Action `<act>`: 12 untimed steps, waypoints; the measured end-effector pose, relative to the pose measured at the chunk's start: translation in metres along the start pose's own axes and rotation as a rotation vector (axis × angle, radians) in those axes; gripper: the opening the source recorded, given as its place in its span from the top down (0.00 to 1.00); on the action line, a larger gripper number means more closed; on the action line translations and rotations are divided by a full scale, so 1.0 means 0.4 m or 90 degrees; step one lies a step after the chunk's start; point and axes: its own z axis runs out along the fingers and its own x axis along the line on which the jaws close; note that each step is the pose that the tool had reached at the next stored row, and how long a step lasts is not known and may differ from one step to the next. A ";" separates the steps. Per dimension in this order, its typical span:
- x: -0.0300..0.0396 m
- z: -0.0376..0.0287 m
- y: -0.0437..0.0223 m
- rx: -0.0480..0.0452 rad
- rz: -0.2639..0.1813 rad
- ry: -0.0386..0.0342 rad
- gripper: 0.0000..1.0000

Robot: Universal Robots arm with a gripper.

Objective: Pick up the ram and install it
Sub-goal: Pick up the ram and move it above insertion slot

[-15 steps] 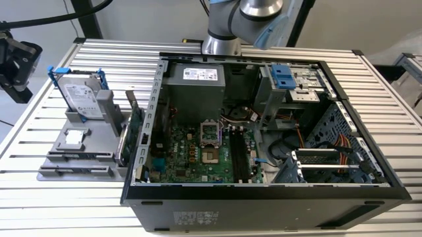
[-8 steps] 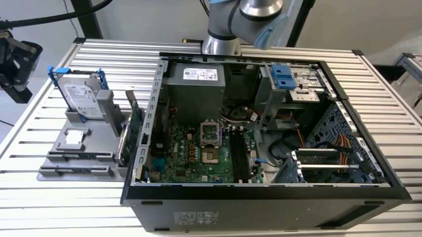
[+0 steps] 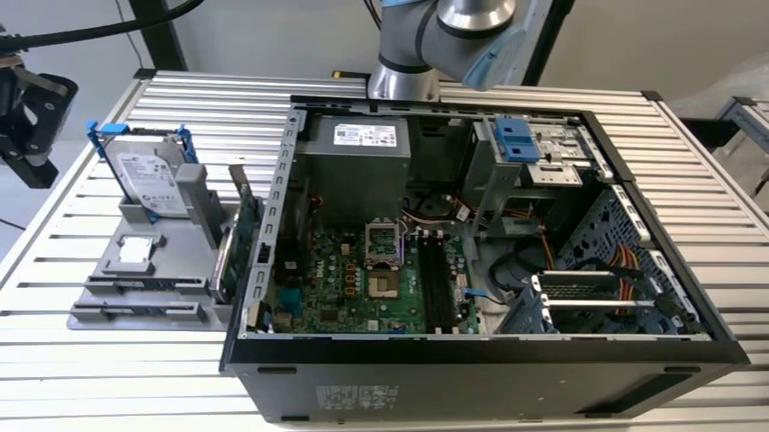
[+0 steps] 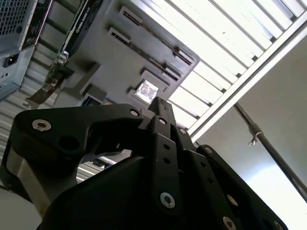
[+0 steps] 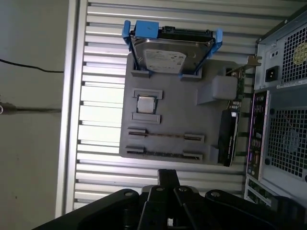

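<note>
Your black claw (image 5: 168, 178) is closed on nothing and hangs well clear of the parts. Below it, the long, thin greyish ram (image 5: 165, 136) lies edge-on in a slot of the flat grey holder tray (image 5: 168, 115). At the tray's far end stands a silver hard drive in a blue frame (image 5: 163, 57).

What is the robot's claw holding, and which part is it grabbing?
Nothing. The gripper is shut with nothing between its fingers, up above the table. The ram lies in the grey holder, apart from the gripper.
</note>
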 end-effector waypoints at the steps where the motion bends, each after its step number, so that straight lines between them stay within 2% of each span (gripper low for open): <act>1: 0.000 0.000 0.000 0.0000 -0.003 0.0002 1.00; 12: 0.000 0.000 0.000 0.0000 -0.033 0.0016 1.00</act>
